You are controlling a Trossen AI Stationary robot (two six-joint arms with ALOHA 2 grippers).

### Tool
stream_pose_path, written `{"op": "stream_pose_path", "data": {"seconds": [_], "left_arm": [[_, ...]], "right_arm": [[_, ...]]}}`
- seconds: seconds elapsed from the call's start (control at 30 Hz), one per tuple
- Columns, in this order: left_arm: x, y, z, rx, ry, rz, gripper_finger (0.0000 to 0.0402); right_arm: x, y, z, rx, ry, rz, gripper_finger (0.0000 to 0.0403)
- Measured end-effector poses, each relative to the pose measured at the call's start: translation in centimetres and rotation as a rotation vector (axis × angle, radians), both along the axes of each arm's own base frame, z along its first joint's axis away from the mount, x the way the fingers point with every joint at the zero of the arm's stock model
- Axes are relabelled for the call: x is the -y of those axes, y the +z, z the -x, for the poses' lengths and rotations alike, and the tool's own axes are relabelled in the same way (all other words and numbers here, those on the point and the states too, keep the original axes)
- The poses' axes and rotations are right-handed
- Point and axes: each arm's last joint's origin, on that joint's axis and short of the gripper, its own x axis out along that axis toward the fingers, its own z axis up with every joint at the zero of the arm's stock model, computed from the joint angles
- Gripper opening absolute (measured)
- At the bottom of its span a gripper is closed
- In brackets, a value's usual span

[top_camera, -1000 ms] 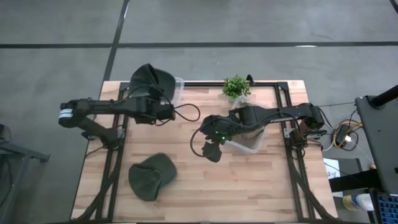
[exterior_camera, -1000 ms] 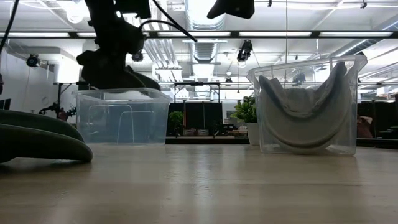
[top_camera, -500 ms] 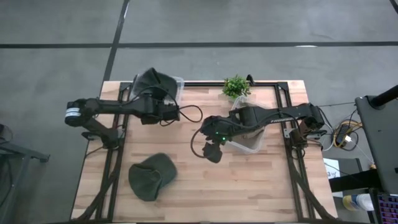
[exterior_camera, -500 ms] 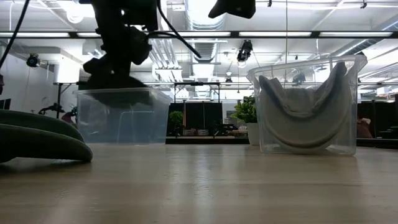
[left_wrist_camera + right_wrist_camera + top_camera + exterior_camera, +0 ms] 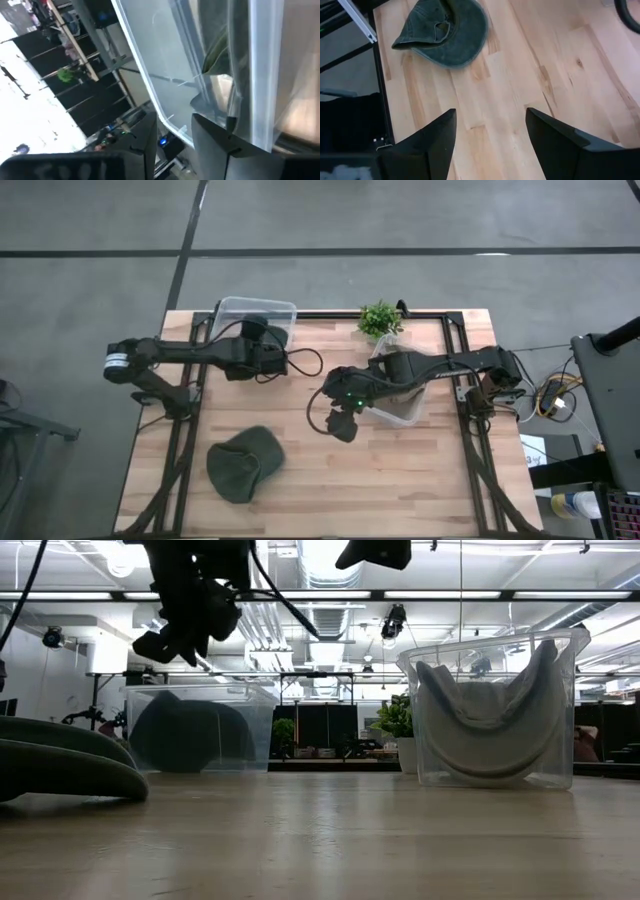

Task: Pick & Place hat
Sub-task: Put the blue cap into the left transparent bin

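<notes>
A dark hat (image 5: 254, 329) lies inside the clear bin (image 5: 232, 310) at the table's far left; the low view shows the hat (image 5: 186, 736) resting on the bin's floor. My left gripper (image 5: 263, 348) hangs open just above the bin's near rim (image 5: 235, 75), holding nothing. A second dark green hat (image 5: 244, 463) lies flat on the wood near the front left. My right gripper (image 5: 340, 421) hovers open over the table's middle, with that hat (image 5: 445, 29) ahead of it in its wrist view.
A clear bin (image 5: 492, 710) right of centre holds a pale hat (image 5: 488, 735). A small potted plant (image 5: 379, 319) stands at the far edge. A black frame (image 5: 455, 340) rims the table. Bare wood lies between the green hat and the right bin.
My left gripper has opened and let go of the dark hat. The hat, held bunched above the left bin a second ago, has dropped into the bin and now rests on its floor. The gripper has barely moved. My right arm has kept still.
</notes>
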Motion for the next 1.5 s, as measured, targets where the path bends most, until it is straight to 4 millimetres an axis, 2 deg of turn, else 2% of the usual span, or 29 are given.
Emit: {"op": "stream_pose_path", "data": {"seconds": [0.23,0.57,0.77,0.87,1.13,1.33,1.5], "left_arm": [[1.7,0.9,0.4,0.196,-0.002,0.112,0.0114],[6.0,3.2,1.1,0.493,-0.041,0.394,0.0114],[8.5,3.8,1.6,0.584,-0.013,0.713,0.0114],[9.8,3.3,1.9,0.576,0.009,0.844,0.0114],[12.2,2.0,2.9,0.547,0.053,0.885,0.0114],[12.4,0.9,3.7,0.571,0.248,0.894,0.0115],[12.2,-1.4,4.4,0.564,0.378,0.857,0.0115]], "right_arm": [[-0.7,-1.0,0.1,-0.031,0.020,0.002,0.0231],[-1.5,-2.0,0.3,-0.063,0.026,0.000,0.0231],[-2.4,-1.9,0.3,-0.035,0.063,0.007,0.0231],[-3.0,-1.8,0.3,-0.025,0.082,0.008,0.0231],[-5.3,-1.7,0.2,0.061,0.179,0.020,0.0231],[-6.7,-1.4,0.4,0.106,0.198,0.034,0.0231],[-7.5,-1.4,0.6,0.115,0.194,0.069,0.0231]]}}
